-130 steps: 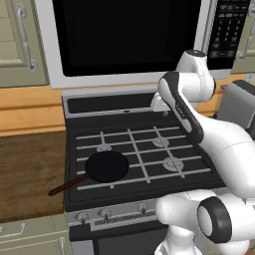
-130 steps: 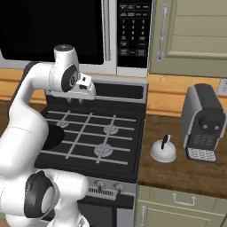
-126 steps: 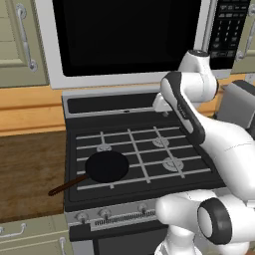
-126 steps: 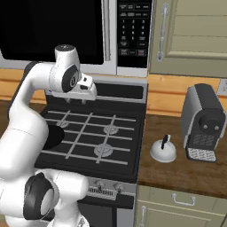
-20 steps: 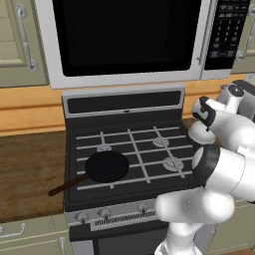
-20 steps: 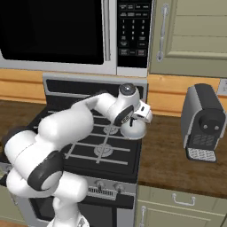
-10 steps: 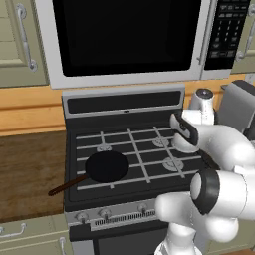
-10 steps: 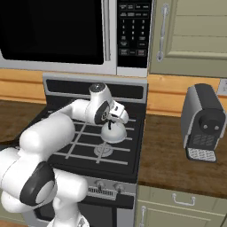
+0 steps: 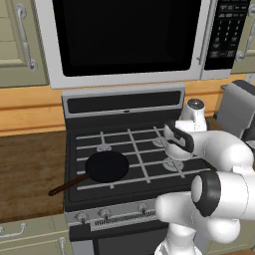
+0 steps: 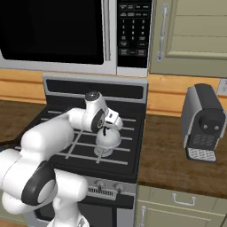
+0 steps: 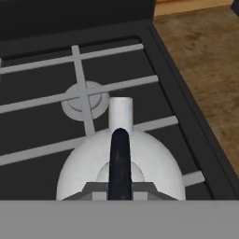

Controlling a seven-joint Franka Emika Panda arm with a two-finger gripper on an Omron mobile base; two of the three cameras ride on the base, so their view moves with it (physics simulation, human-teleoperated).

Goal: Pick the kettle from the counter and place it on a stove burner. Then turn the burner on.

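Note:
The shiny white kettle (image 10: 108,140) is over the front right part of the black cooktop, and my gripper (image 10: 105,128) is shut on its thin black handle (image 11: 120,156). In the hand view the kettle's dome (image 11: 156,164) and spout sit just below the fingers (image 11: 94,188), with a round grey stove burner (image 11: 86,100) under the grate bars beyond it. I cannot tell if the kettle rests on the grate or hangs just above it. The front right burner (image 9: 174,164) peeks out beside my arm. The brown counter (image 10: 177,155) lies to the right of the stove.
A flat black frying pan (image 9: 106,166) sits on the front left burner, its handle reaching over the left edge. A grey coffee machine (image 10: 201,122) stands on the right counter. Stove knobs (image 9: 105,214) line the front panel. A microwave hangs above.
My arm has carried the kettle left from the stove's right edge, over the right-hand burners, and lowered it toward the front right one. The pan has not moved.

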